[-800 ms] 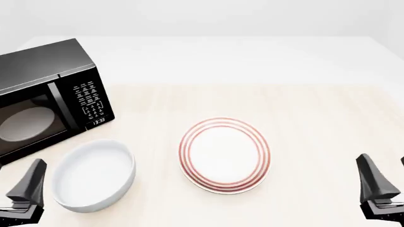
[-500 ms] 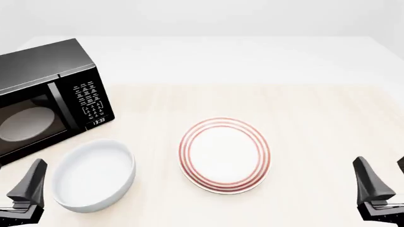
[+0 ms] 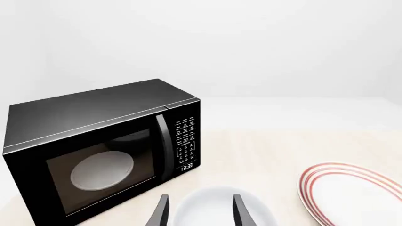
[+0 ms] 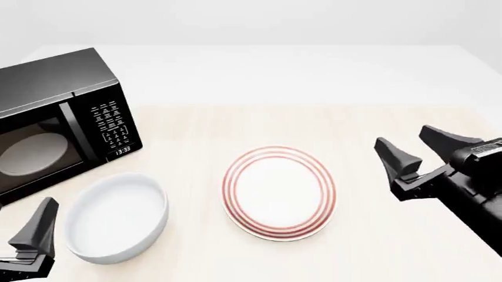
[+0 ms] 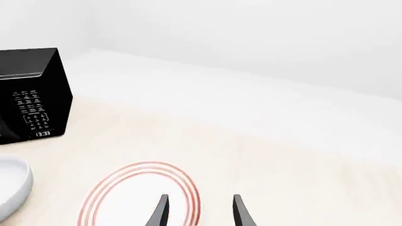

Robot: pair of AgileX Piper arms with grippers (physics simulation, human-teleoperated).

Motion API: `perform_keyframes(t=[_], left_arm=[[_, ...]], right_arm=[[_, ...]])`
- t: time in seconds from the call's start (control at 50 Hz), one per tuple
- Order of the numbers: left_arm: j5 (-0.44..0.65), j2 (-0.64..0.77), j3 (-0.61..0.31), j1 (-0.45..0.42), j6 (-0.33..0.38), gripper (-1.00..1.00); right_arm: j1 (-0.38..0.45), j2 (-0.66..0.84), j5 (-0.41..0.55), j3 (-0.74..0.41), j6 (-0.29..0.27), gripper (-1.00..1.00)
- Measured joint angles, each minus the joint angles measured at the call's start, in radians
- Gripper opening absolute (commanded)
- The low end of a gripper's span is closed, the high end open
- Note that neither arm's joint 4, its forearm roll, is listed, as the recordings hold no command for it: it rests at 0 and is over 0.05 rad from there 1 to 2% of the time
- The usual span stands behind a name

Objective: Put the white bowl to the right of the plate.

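Note:
The white bowl (image 4: 116, 217) sits at the front left of the table, in front of the microwave. The red-ringed plate (image 4: 280, 192) lies flat at the table's middle, to the bowl's right. My left gripper (image 3: 201, 197) is open and empty just short of the bowl (image 3: 210, 205); in the front view only one finger (image 4: 41, 226) shows, left of the bowl. My right gripper (image 4: 404, 138) is open and empty above the table, right of the plate. In the right wrist view its fingertips frame the plate's (image 5: 135, 193) right edge, with the bowl (image 5: 12, 186) at the frame's side.
A black microwave (image 4: 55, 123) stands at the left, behind the bowl, with a pale turntable disc (image 4: 32, 154) seen through its door. It also shows in the left wrist view (image 3: 100, 150) and in the right wrist view (image 5: 28, 101).

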Motion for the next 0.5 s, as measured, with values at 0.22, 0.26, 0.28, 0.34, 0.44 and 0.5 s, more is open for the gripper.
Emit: perform_keyframes(t=[0.22,0.26,0.28,0.34,0.44,0.5], left_arm=[[0.000,0.000,0.000,0.000,0.000,1.00],[0.000,0.000,0.000,0.000,0.000,1.00],[0.000,0.000,0.000,0.000,0.000,1.00],[0.000,0.000,0.000,0.000,0.000,1.00],[0.000,0.000,0.000,0.000,0.000,1.00],[0.000,0.000,0.000,0.000,0.000,1.00]], right_arm=[[0.120,0.275,0.010,-0.203,-0.019,1.00],[0.143,0.312,0.020,-0.239,-0.021,1.00],[0.154,0.330,0.025,-0.256,-0.021,1.00],[0.183,0.381,0.039,-0.304,-0.025,1.00],[0.232,0.461,0.069,-0.384,-0.031,1.00],[0.257,0.507,0.089,-0.431,-0.034,1.00]])
